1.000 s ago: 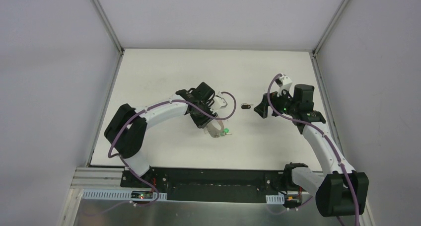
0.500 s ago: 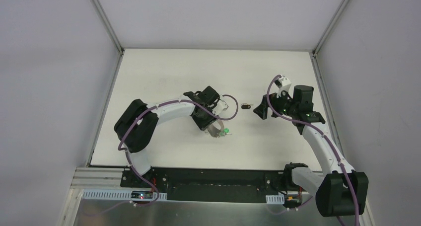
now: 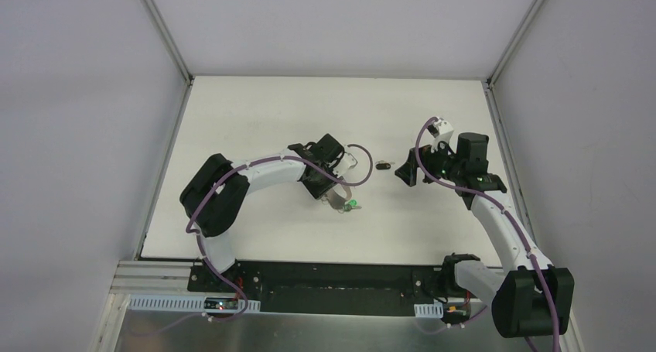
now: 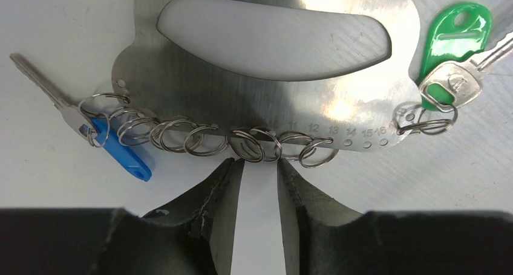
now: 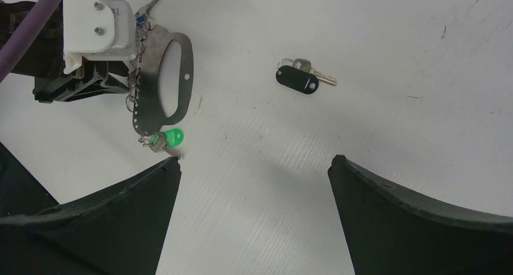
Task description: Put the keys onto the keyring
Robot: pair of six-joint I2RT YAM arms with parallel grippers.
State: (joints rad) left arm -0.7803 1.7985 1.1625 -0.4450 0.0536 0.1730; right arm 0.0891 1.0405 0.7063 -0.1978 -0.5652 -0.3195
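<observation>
Keyring plate [image 4: 242, 103] lay flat on the white table [image 5: 393, 45], with the blue key [image 4: 124, 157] on 1 end ring and the green key [image 4: 454, 39] on the other. The left gripper [image 4: 257, 166] had its 2 fingers [image 4: 212, 202] a little apart at the middle rings [image 4: 257, 145]; I cannot tell if they pinched them. The black key [image 5: 297, 80] lay alone near the right gripper [image 5: 254, 160], which gaped wide, holding nothing.

Keys: three are showing, blue key [image 4: 124, 155], green key [image 4: 454, 36], black key [image 5: 297, 80]
Keyring [image 4: 272, 100]: one is showing
Grippers: two are showing, left gripper [image 4: 259, 166], right gripper [image 5: 254, 160]
</observation>
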